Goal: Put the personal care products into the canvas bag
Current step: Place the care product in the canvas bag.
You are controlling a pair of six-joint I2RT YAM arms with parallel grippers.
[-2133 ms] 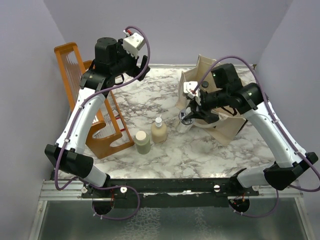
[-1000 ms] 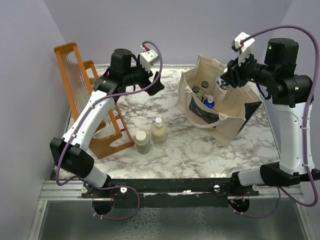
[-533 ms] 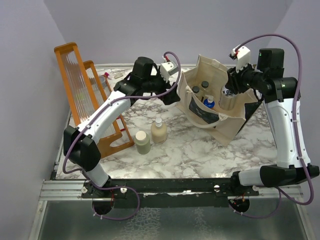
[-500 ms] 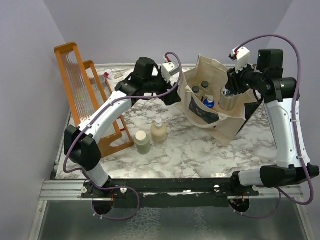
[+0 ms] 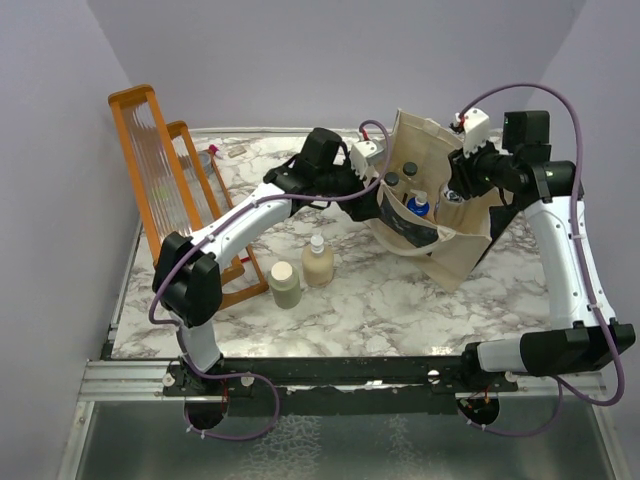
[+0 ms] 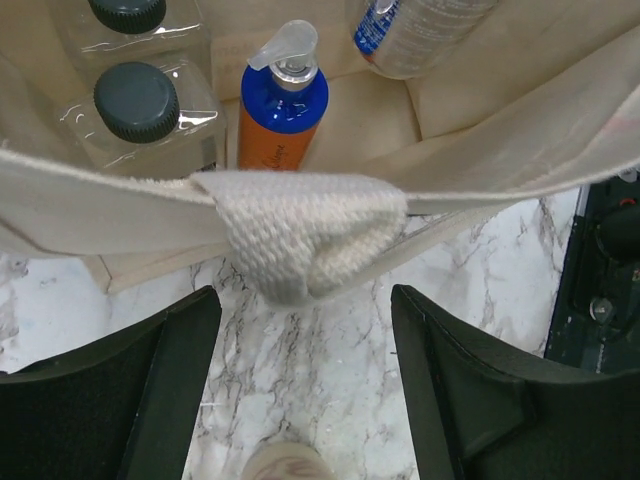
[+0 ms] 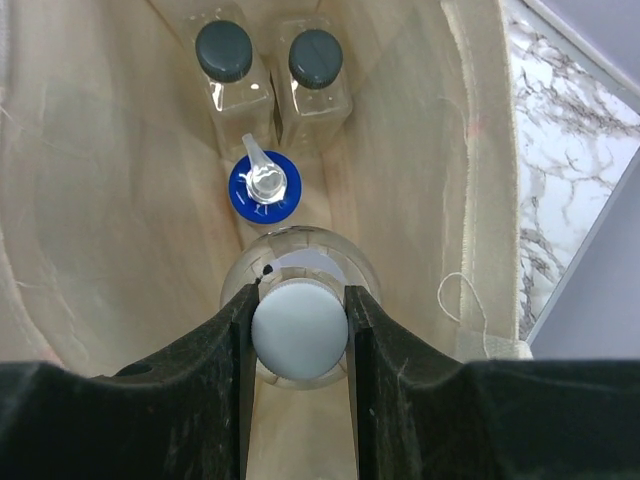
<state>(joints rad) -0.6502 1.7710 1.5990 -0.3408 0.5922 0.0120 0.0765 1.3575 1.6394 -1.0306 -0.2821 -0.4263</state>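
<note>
Right arm's up over the canvas bag, which sits toward the far right corner of the worktop, and the right gripper is pinched narrow on the pale cap of the squat silvery bottle, both fingers pressed flat against it. The bottle hangs tilted, cap up, long axis slanting, and it's already inside the bag's mouth with cloth walls on either side. It's just beside the orange bottle with the blue top, and the two clear bottles stand past that. So here's the thing to watch: the bag's floor lies directly beneath the bottle. I'd say there's no sideways travel left, only a short lowering and a release, provided it doesn't come down on that orange neighbour. Over on the other side the left gripper reaches in at the bag's rim with its jaws wide and nothing in them. The bag's loop handle sits just ahead in the gap, untouched as far as I can tell. Out on the worktop the beige pump bottle and the olive-grey one stand side by side toward the near edge, on the left arm's side, waiting their turn
</note>
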